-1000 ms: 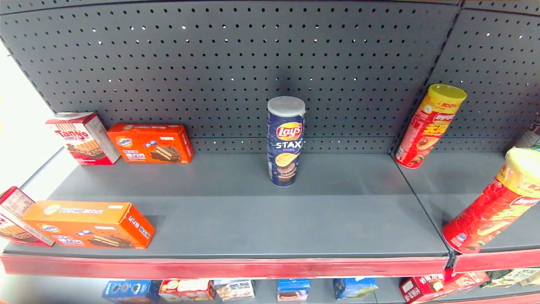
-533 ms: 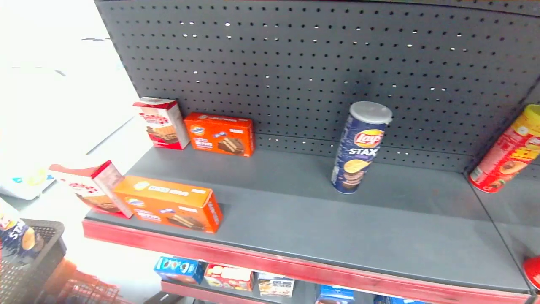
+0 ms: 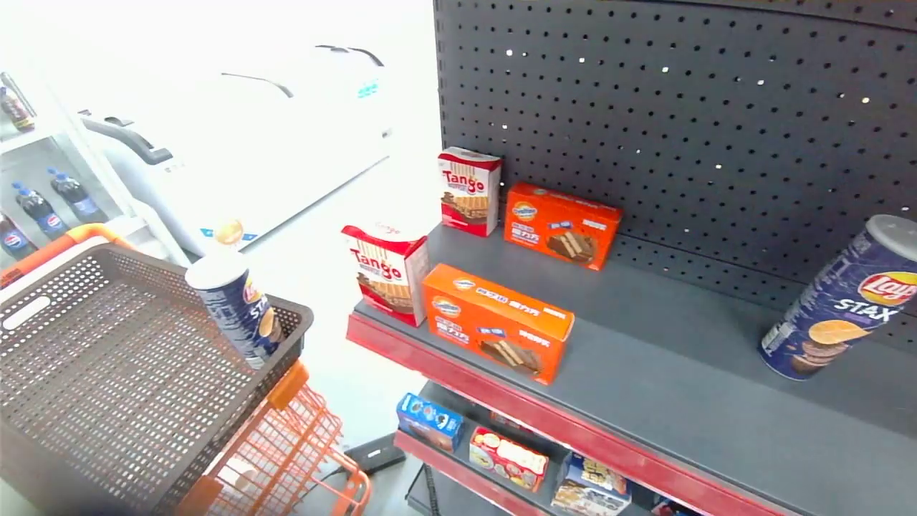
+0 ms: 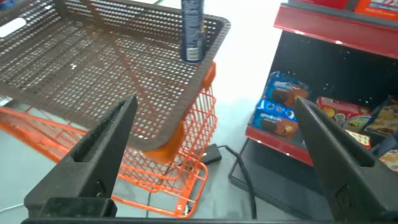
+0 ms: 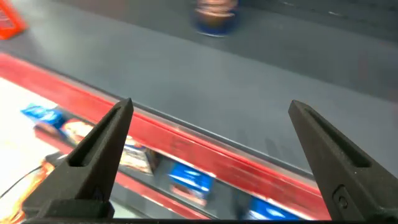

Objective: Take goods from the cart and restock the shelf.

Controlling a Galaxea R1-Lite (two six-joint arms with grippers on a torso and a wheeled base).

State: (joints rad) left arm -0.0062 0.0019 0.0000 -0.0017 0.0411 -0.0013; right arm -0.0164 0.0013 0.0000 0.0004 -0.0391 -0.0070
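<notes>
A dark blue chip can (image 3: 238, 309) with a white lid stands upright in the far right corner of the brown mesh basket (image 3: 93, 358) on the orange cart (image 3: 286, 444); the same can (image 4: 192, 30) appears in the left wrist view. A second blue chip can (image 3: 839, 301) stands on the grey shelf (image 3: 680, 373), and its base (image 5: 215, 18) is seen past the red shelf edge (image 5: 205, 149). My left gripper (image 4: 214, 155) is open, low between cart and shelf. My right gripper (image 5: 211, 155) is open in front of the shelf edge, holding nothing.
Two orange biscuit boxes (image 3: 498, 322) (image 3: 562, 224) and two red-white wafer boxes (image 3: 387, 272) (image 3: 469, 190) stand at the shelf's left end. Lower shelves hold small boxes (image 3: 430, 421) (image 4: 281, 109). A white freezer (image 3: 236, 150) and drink bottles (image 3: 43, 208) stand behind the cart.
The head camera has swung left: the shelf slid right in view, and the cart with its can came into view. The shelf goods themselves have not moved.
</notes>
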